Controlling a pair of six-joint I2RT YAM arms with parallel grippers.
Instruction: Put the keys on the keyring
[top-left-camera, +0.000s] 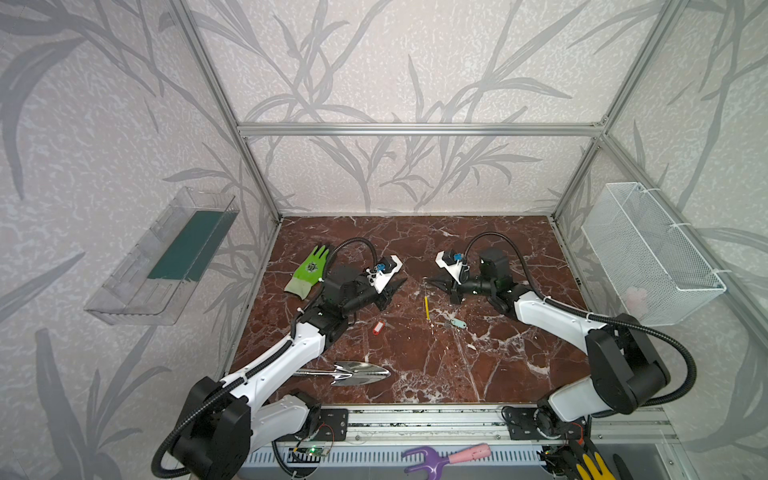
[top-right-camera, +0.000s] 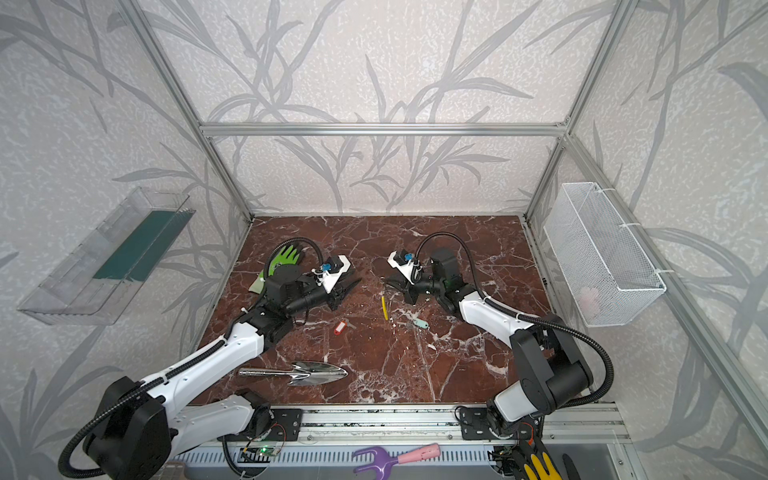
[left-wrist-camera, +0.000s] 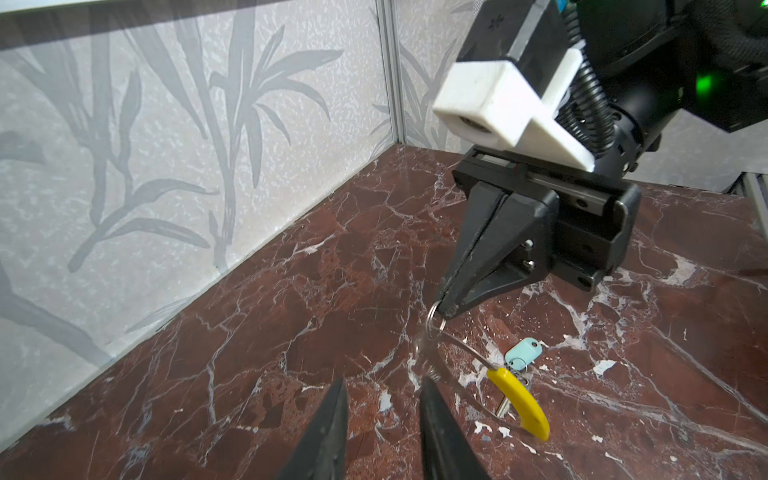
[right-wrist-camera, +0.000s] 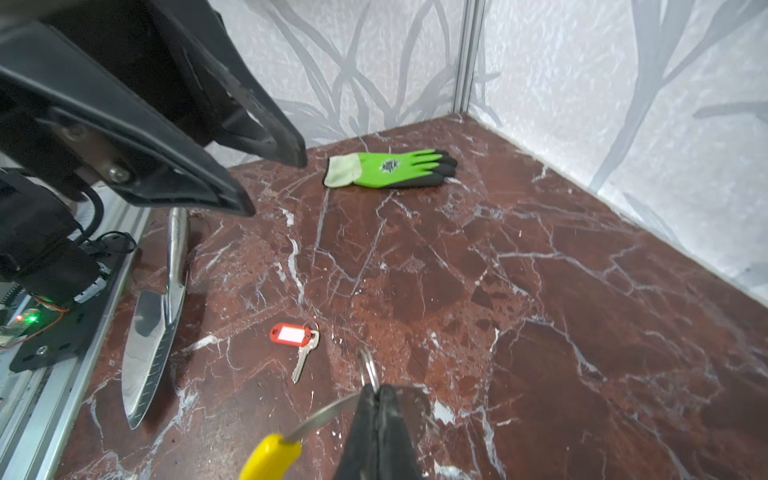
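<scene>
One red-tagged key (top-left-camera: 377, 327) lies on the counter (top-left-camera: 519, 365) left of centre, just below the part-open, empty left claw (top-left-camera: 397, 291). Centre, the closed right claw (top-left-camera: 430, 282) pinches the keyring (top-left-camera: 427, 307), which may twist or slip under threading; the mint-tagged key (top-left-camera: 457, 323) lies right.

Far marble (top-left-camera: 415, 237) looks open; trowel (top-left-camera: 357, 372) blocks near-left.

You have a red-brown marble tabletop (top-left-camera: 519, 365). On it, a green glove (top-left-camera: 307, 270) lies flat at the far left. A steel trowel (top-left-camera: 353, 372) lies near the front edge, blade pointing right. The red-tagged key (top-left-camera: 377, 327) and mint-tagged key (top-left-camera: 456, 323) lie mid-table, apart from each other.
</scene>
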